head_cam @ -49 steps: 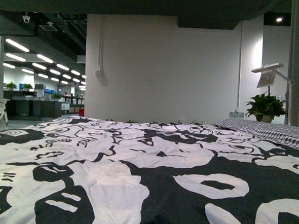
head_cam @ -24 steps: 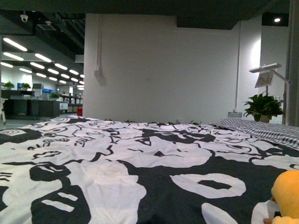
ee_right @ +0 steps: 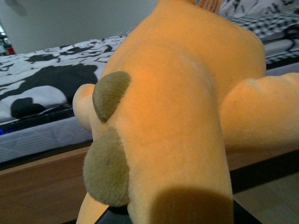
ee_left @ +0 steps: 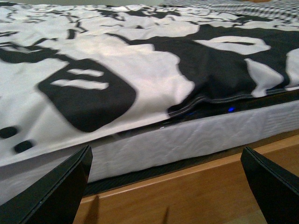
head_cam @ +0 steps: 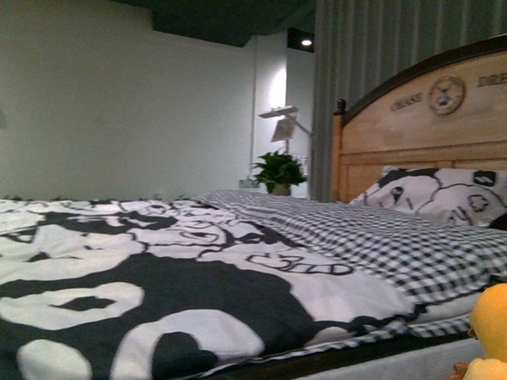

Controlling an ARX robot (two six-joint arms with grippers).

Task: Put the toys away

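The plush toy (ee_right: 173,107) is orange-yellow with olive-brown patches and fills the right wrist view. My right gripper (ee_right: 170,217) is shut on it, and its dark jaw edges barely show at the toy's base. The toy also shows at the lower right corner of the front view (head_cam: 495,351), held beside the bed. My left gripper (ee_left: 168,186) is open and empty. Its two dark fingers (ee_left: 60,189) stand wide apart in front of the wooden bed rail (ee_left: 177,186).
A bed with a black-and-white patterned duvet (head_cam: 145,269) fills the front view. A checked sheet (head_cam: 388,241), a pillow (head_cam: 443,195) and a wooden headboard (head_cam: 438,124) lie to the right. A potted plant (head_cam: 279,170) and a lamp (head_cam: 284,119) stand by the far wall.
The front view has swung to the right, from the open office side to the headboard and pillow. The plush toy came into view at the lower right and stays there.
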